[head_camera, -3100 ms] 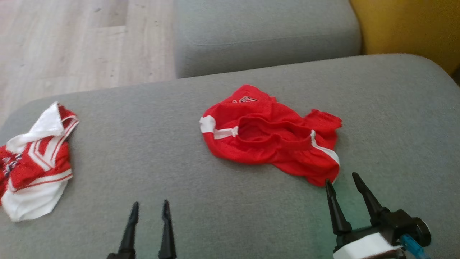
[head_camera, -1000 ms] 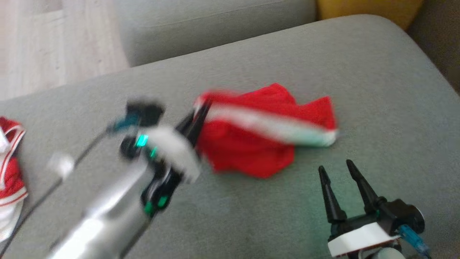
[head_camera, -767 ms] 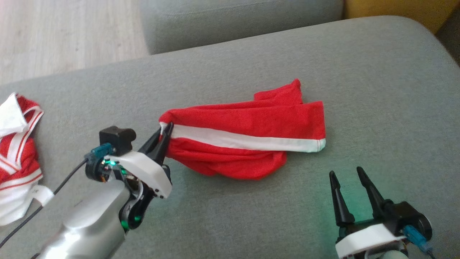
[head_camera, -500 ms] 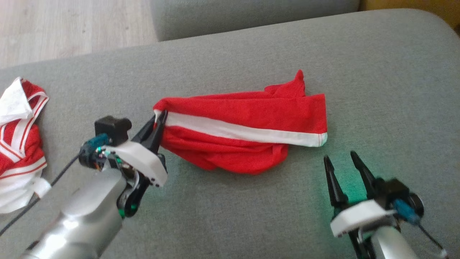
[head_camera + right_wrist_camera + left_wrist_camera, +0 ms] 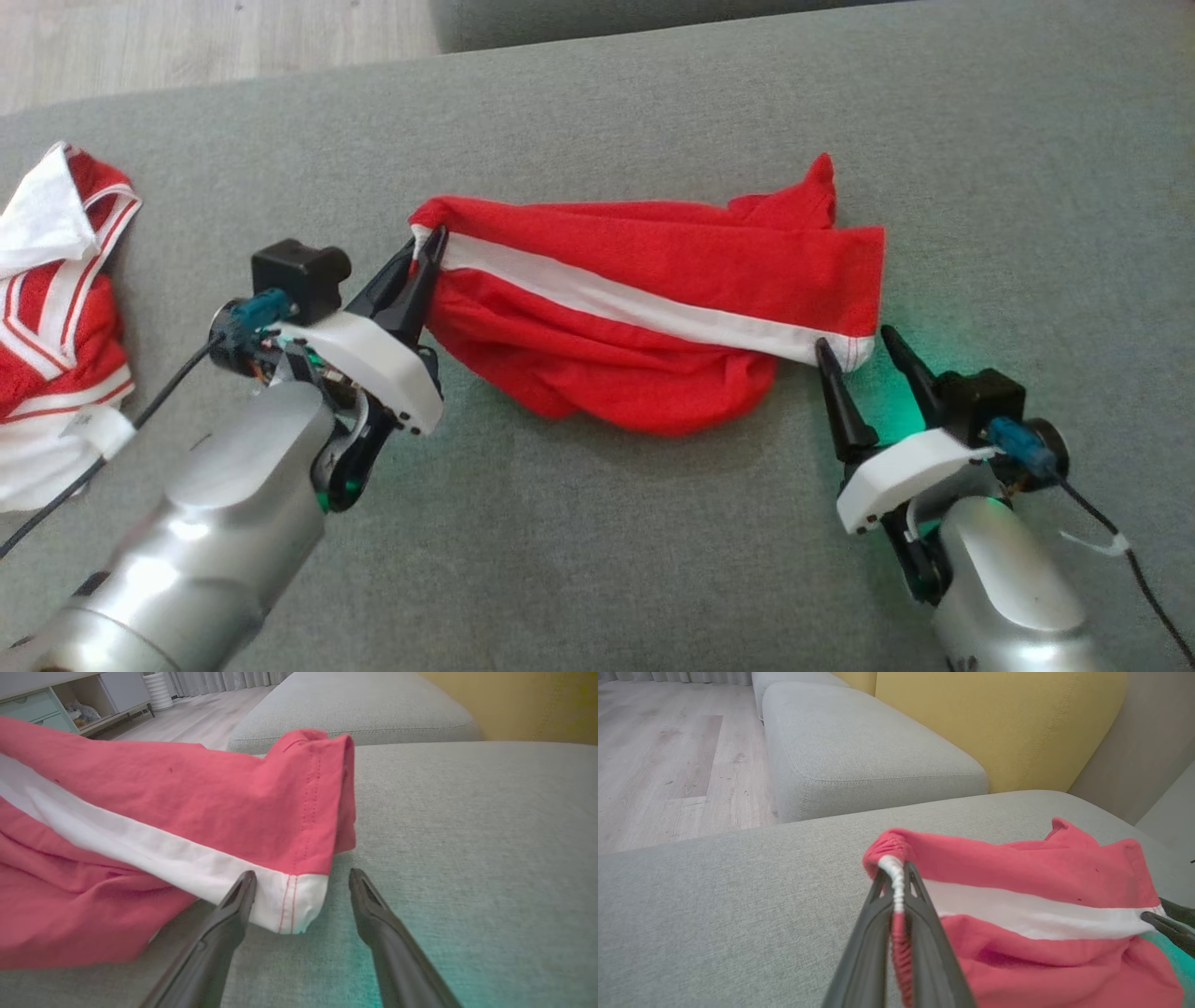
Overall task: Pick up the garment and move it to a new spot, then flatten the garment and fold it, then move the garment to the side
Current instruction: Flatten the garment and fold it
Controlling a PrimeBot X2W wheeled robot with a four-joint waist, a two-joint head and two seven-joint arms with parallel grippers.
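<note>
The garment [image 5: 653, 299] is a pair of red shorts with a white side stripe, stretched left to right across the grey cushion [image 5: 597, 541]. My left gripper [image 5: 428, 250] is shut on its gathered waistband at the left end, and the left wrist view has the white elastic pinched between the fingers [image 5: 896, 891]. My right gripper [image 5: 854, 341] stands open at the garment's right hem. In the right wrist view the white stripe's corner [image 5: 294, 900] lies between the two spread fingers, untouched.
A second red and white garment [image 5: 56, 317] lies crumpled at the cushion's left edge. Wooden floor [image 5: 205, 37] runs beyond the cushion's far left side. Another grey cushion [image 5: 859, 756] and a yellow backrest [image 5: 999, 723] stand further back.
The left gripper went from open near the front edge to shut on the waistband, dragging the shorts out long. In the last half second the right gripper moved up to the hem corner.
</note>
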